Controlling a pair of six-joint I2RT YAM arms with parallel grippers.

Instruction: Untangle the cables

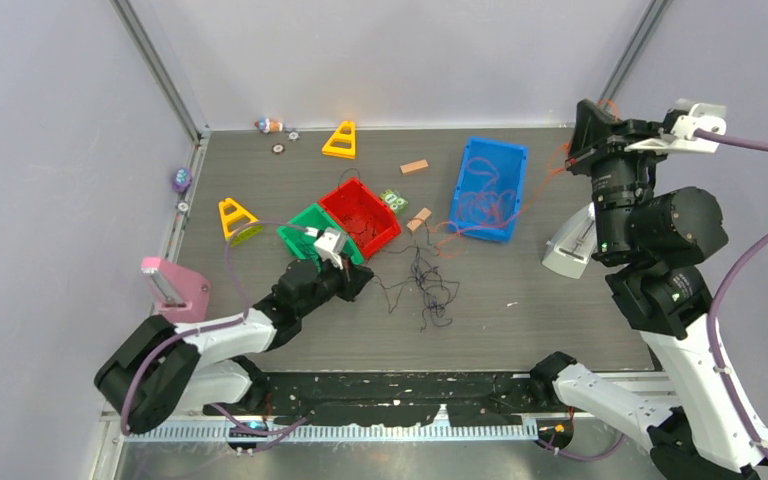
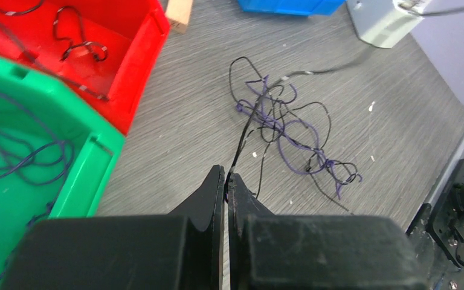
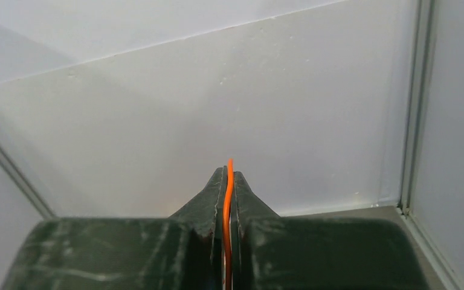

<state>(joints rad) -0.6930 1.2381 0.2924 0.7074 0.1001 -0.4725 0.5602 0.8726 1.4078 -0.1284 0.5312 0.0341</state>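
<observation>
Grey table (image 1: pixel 560 320) carries red bin (image 2: pixel 145 72) and green bin (image 2: pixel 93 175) beside tangled cables (image 2: pixel 272 118).

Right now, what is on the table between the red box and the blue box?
A small wooden block and a little green thing lie between the red box and the blue box. The top view shows it.

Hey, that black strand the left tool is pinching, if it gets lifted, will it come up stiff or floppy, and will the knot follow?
Probably floppy: the black strand lies in loose curls. Likely very light, being hair-thin. It runs into the purple-and-black knot, so lifting would probably drag that along rather than slide free.
</observation>
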